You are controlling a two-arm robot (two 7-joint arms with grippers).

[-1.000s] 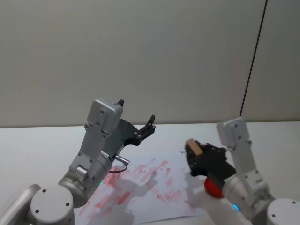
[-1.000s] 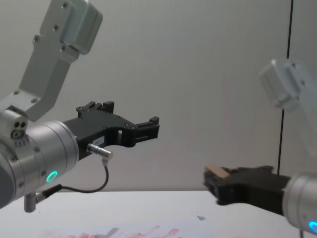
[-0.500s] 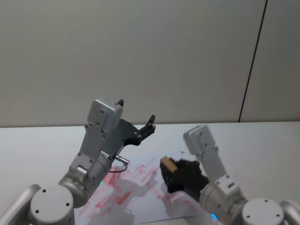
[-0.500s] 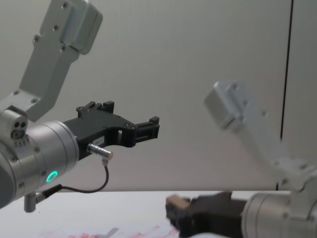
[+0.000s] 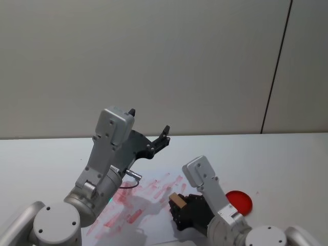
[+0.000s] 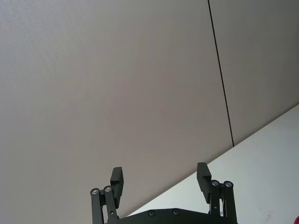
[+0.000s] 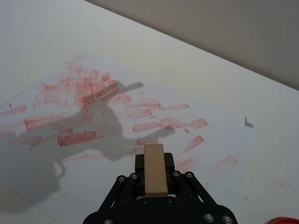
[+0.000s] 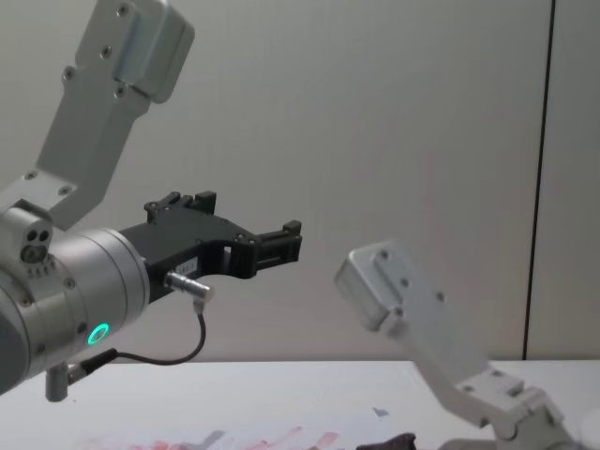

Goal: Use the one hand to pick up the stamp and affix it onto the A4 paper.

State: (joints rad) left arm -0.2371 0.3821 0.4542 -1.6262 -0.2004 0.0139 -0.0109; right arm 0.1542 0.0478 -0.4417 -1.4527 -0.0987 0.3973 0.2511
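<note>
The right tool (image 7: 155, 158) is clamped on the stamp (image 7: 155, 175), the wooden block standing between its fingers just above the A4 paper (image 7: 70, 158), which spreads beneath and ahead of the tool. Whether the block's underside already touches the sheet cannot be told.

The main risk is a poor print. If the tool comes down tilted, only one edge of the block meets the paper and the mark smears. The sheet appears to lie loose on the counter (image 5: 287, 164), so sideways drag during the press could slide it, and a sticky face could lift it on release. Red prints (image 7: 77, 138) already crowd the area ahead of the tool, so a new mark may overlap an old one. Hard pressure could also push the block up between the fingers.

A second ago this tool was higher and farther right, above the red disc (image 5: 239, 201); it has since swung left over the sheet and dropped, leaving the disc uncovered to its right. The left tool (image 6: 160, 179), jaws apart and raised in the air, has not moved
</note>
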